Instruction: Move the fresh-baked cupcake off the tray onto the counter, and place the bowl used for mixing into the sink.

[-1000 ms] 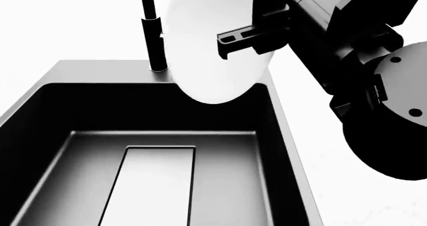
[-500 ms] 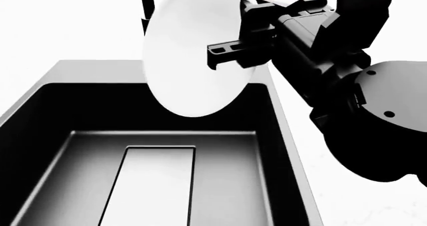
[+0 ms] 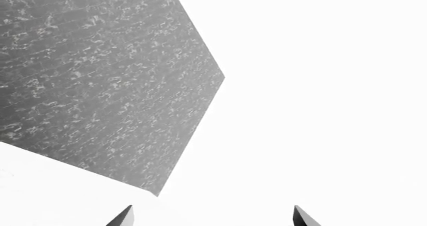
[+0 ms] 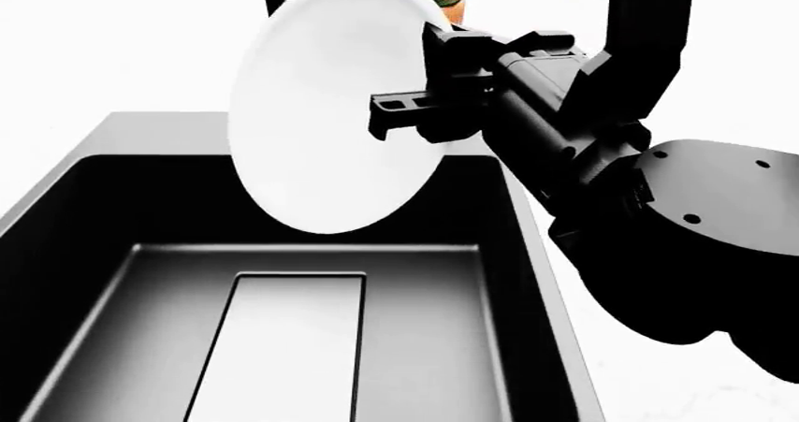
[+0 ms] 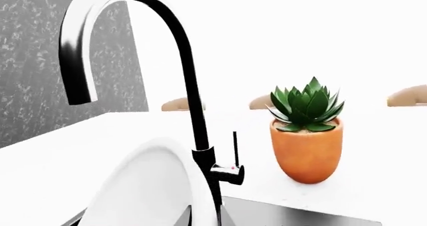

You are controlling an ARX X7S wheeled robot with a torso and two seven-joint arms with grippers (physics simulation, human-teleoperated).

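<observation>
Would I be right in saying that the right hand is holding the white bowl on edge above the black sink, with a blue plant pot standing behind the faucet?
Nearly: the plant pot is orange, not blue, as the right wrist view shows. The rest stands: in the head view the right hand holds the bowl on edge above the sink, and the pot stands behind the faucet.

Simulated home kitchen, glossy white counter (image 4: 112,57), deep matte black sink (image 4: 150,282) with drain plate (image 4: 281,347), tall black gooseneck faucet (image 5: 180,85), potted succulent (image 5: 307,131) at far side, grey speckled wall (image 3: 93,75).
</observation>
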